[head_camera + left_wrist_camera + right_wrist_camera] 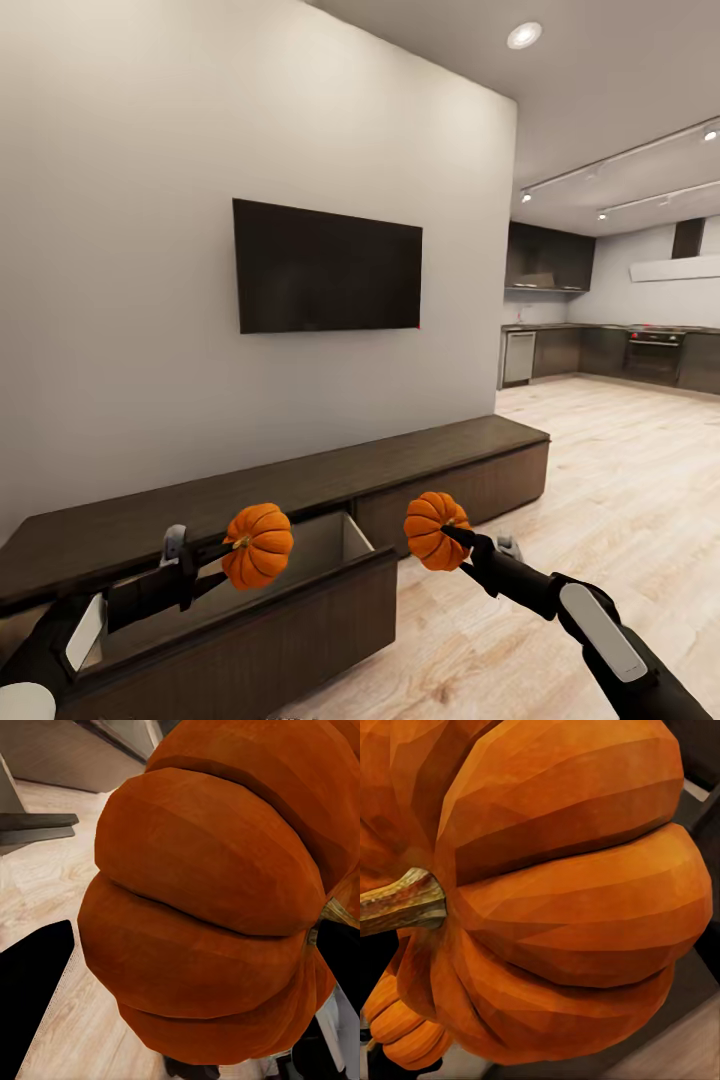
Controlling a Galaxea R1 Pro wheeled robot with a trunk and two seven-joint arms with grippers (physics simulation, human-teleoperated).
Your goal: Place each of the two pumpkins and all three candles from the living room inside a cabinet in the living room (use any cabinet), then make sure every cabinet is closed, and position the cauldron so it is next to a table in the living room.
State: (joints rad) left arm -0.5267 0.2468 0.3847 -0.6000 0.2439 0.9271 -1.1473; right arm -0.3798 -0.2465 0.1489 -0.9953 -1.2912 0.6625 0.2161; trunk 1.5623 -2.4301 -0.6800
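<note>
I hold two orange ribbed pumpkins, one in each gripper, both held around the body. In the head view the left pumpkin [258, 545] hangs over the open drawer [290, 600] of the long dark brown cabinet [420, 455], with my left gripper [232, 549] shut on it. Further right, the other pumpkin [432, 530] is held by my right gripper [456, 533] above the floor, in front of a closed drawer front. The left wrist view looks close onto its pumpkin [210, 915]. The right wrist view shows its pumpkin [577, 900] with a tan stem [397, 904]. Candles, cauldron and table are out of view.
A dark TV [328, 267] hangs on the white wall above the cabinet. Light wood floor [600, 480] stretches to the right toward a dark kitchen [610, 350] at the back. The pulled-out drawer juts out into the floor at lower left.
</note>
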